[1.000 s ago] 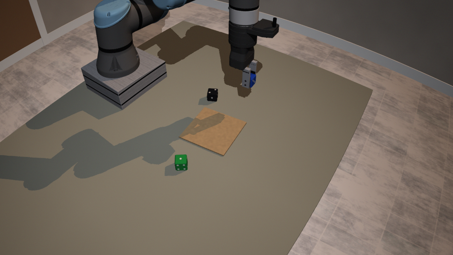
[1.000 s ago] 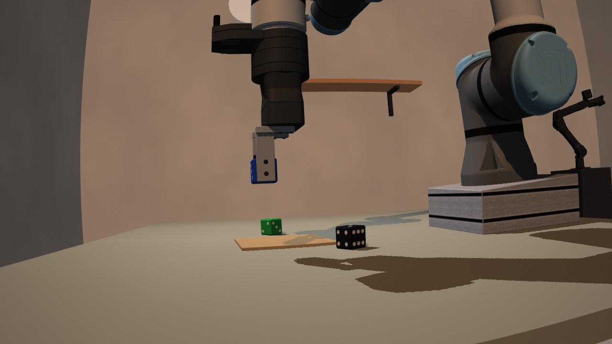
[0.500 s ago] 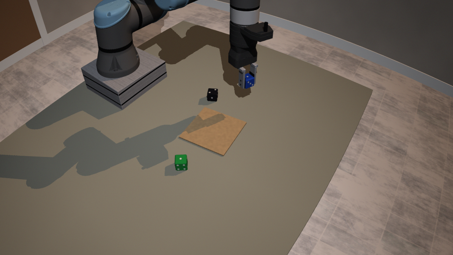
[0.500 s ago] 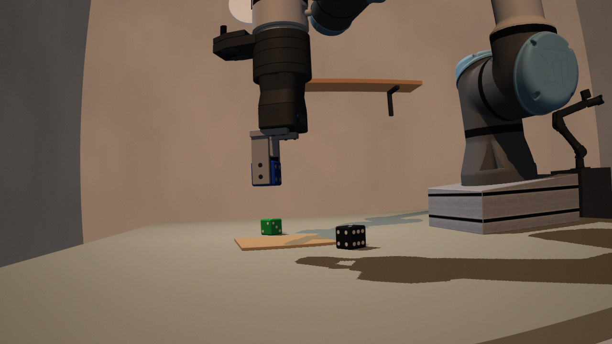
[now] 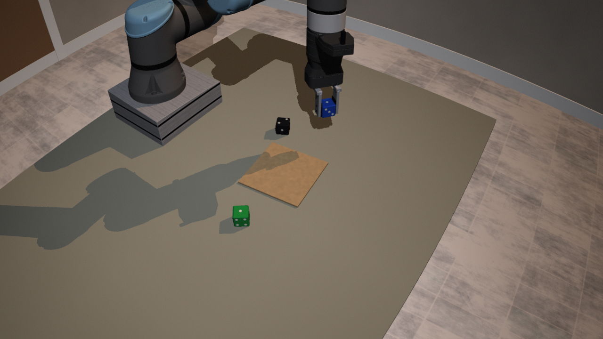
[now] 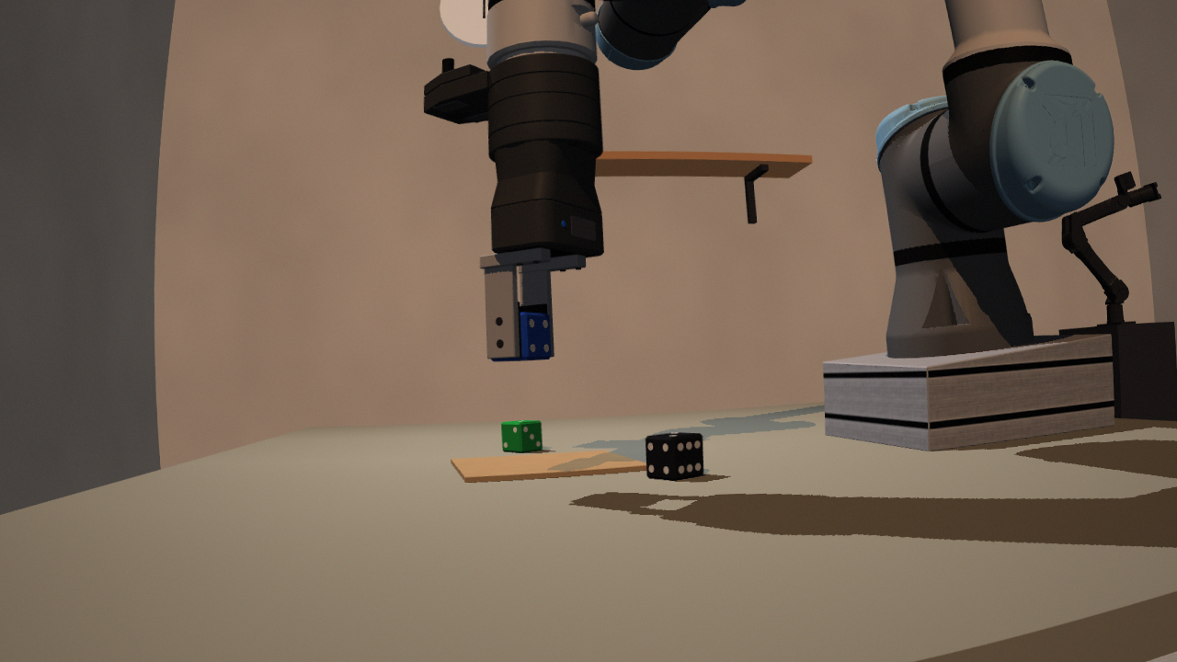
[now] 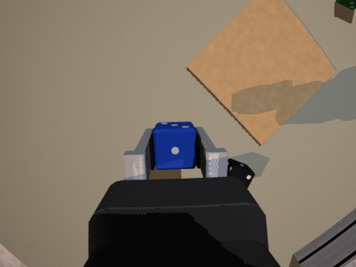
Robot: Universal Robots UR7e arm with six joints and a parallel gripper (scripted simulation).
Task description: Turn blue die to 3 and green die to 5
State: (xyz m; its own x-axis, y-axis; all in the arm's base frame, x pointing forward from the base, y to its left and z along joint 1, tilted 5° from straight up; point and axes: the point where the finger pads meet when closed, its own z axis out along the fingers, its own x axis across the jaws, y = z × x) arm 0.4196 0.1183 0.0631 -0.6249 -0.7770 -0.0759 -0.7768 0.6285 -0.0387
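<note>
Pincer (image 5: pixel 328 110) (image 6: pixel 520 349) (image 7: pixel 174 140) gripped blue die (image 5: pixel 328 108) (image 6: pixel 535 336) (image 7: pixel 174 148) by opposite sides above desk (image 5: pixel 358 253) (image 6: pixel 329 559) (image 7: pixel 74 74), 1 up, 3 sideways, presumably for turning; green die (image 5: pixel 240 215) (image 6: pixel 521 436) (image 7: pixel 346 4), 1 up, sat off mat (image 5: pixel 286 179) (image 6: pixel 534 467) (image 7: pixel 267 55)

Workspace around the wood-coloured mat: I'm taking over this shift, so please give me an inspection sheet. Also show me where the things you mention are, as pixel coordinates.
Surface: olive-brown table top (image 5: pixel 358 253) (image 6: pixel 329 567), shadows across it.
Mat (image 5: pixel 290 181) (image 6: pixel 534 467) (image 7: pixel 267 48): flat, no die on it.
Blue die (image 5: pixel 328 108) (image 6: pixel 535 335) (image 7: pixel 174 148): held above the table, 1 on top.
Green die (image 5: pixel 241 215) (image 6: pixel 521 436) (image 7: pixel 346 4): on the table beside the mat, 1 on top.
Black die (image 5: pixel 282 125) (image 6: pixel 674 456) (image 7: pixel 241 173): on the table beside the mat, 2 on top.
Clutter: nothing seen.
Gripper (image 5: pixel 328 113) (image 6: pixel 519 358) (image 7: pixel 174 140): shut on the blue die.
Cables: nothing seen.
Surroundings: tiled floor (image 5: pixel 526 210), wall shelf (image 6: pixel 699 163).
</note>
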